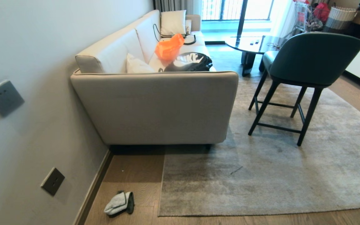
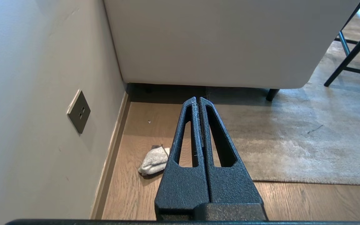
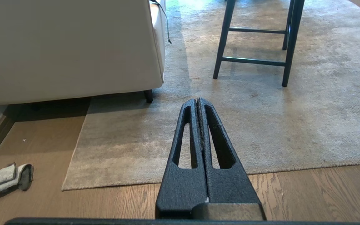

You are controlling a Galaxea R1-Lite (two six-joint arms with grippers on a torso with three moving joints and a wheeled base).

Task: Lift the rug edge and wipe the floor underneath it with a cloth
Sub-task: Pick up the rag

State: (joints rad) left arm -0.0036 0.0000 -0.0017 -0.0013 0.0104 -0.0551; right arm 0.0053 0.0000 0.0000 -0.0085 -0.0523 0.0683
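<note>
The left claw point(image 2: 198, 101) has its two fingers pressed together with nothing between them. It hangs above the floor point(image 2: 173, 118), and its tip points toward the dark gap under the sofa point(image 2: 214, 40). The right claw point(image 3: 197, 102) is also pressed together and empty; it hangs over the rug point(image 3: 292, 125) and points toward the legs of the chair point(image 3: 255, 40). Neither claw shows in the head view.

The cloth point(image 1: 119, 203) lies bunched on the bare wooden floor point(image 1: 130, 175), near the baseboard point(image 1: 94, 187) of the wall point(image 1: 27, 47) and well apart from both claws. Its pale face is up and a dark face shows at the side toward the rug. Its long axis runs about across the planks, from the wall side toward the rug.

The rug edge point(image 1: 159, 187) lies flat on the floor, just beside the cloth but not touching it. This edge runs from the square corner near the robot away to the sofa point(image 1: 155, 106), where it goes under. The other edge runs from the corner to the right.

On the sofa seat lie an orange bag point(image 1: 168, 47), a black bag point(image 1: 189, 62) and cushions point(image 1: 173, 22); what they hold I cannot tell. Far behind stands a striped basket point(image 1: 337, 17).
</note>
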